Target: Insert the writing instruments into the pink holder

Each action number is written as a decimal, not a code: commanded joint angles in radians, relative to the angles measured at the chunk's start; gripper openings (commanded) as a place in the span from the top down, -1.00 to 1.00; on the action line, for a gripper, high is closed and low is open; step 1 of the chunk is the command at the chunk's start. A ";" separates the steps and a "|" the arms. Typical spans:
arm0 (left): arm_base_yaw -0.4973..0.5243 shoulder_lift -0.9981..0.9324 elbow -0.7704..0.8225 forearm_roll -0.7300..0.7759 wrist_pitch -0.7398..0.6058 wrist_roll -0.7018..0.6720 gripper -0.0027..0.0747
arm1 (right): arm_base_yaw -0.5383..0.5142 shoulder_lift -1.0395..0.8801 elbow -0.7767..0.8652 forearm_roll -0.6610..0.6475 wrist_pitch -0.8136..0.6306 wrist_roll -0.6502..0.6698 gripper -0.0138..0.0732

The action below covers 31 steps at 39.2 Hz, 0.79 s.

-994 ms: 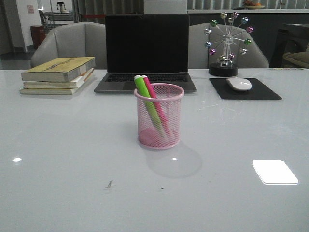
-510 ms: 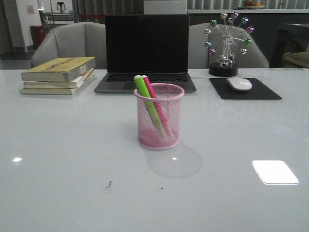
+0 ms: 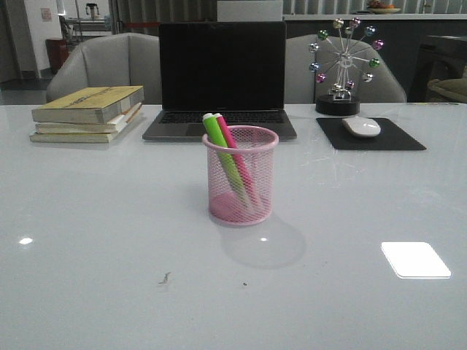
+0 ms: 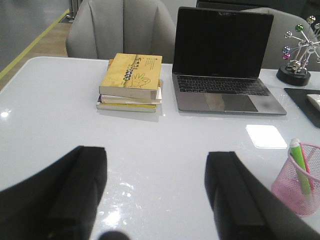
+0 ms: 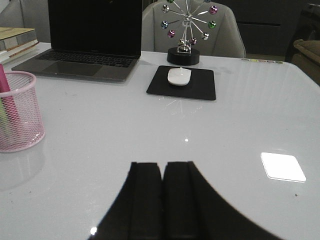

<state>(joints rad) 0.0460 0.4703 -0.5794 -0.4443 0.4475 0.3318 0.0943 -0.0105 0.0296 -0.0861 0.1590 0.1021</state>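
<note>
The pink wire-mesh holder (image 3: 241,176) stands upright mid-table. Inside it lean the lime green marker (image 3: 222,156) and the bright pink marker (image 3: 235,154), their whitish ends above the rim. The left wrist view shows the holder (image 4: 300,187) at its edge with the green marker (image 4: 300,162) in it, well apart from my left gripper (image 4: 156,165), which is open over bare table. In the right wrist view the holder (image 5: 17,111) sits far off to one side of my right gripper (image 5: 162,167), which is shut on nothing. Neither arm appears in the front view.
A stack of books (image 3: 87,113) lies back left, an open laptop (image 3: 221,76) behind the holder, and a mouse (image 3: 361,127) on a black pad (image 3: 371,135) back right. A ferris-wheel ornament (image 3: 341,69) stands behind the pad. Grey chairs sit beyond the table.
</note>
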 commanded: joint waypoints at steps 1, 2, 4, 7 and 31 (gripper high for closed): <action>0.001 0.004 -0.029 -0.020 -0.068 -0.001 -0.33 | -0.005 -0.015 0.002 -0.001 -0.093 0.004 0.61; 0.001 0.004 -0.029 -0.020 -0.068 -0.001 -0.33 | -0.005 -0.015 0.002 -0.001 -0.093 0.004 0.61; 0.001 0.004 -0.029 -0.020 -0.068 -0.001 -0.33 | -0.005 -0.015 0.002 -0.001 -0.093 0.004 0.61; 0.001 0.004 -0.029 -0.020 -0.068 -0.001 -0.33 | -0.005 -0.015 0.002 -0.001 -0.093 0.004 0.61; 0.001 0.004 -0.029 0.025 -0.071 -0.003 -0.15 | -0.005 -0.015 0.002 -0.001 -0.093 0.004 0.61</action>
<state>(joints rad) 0.0460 0.4703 -0.5794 -0.4185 0.4475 0.3318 0.0943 -0.0105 0.0296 -0.0861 0.1590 0.1021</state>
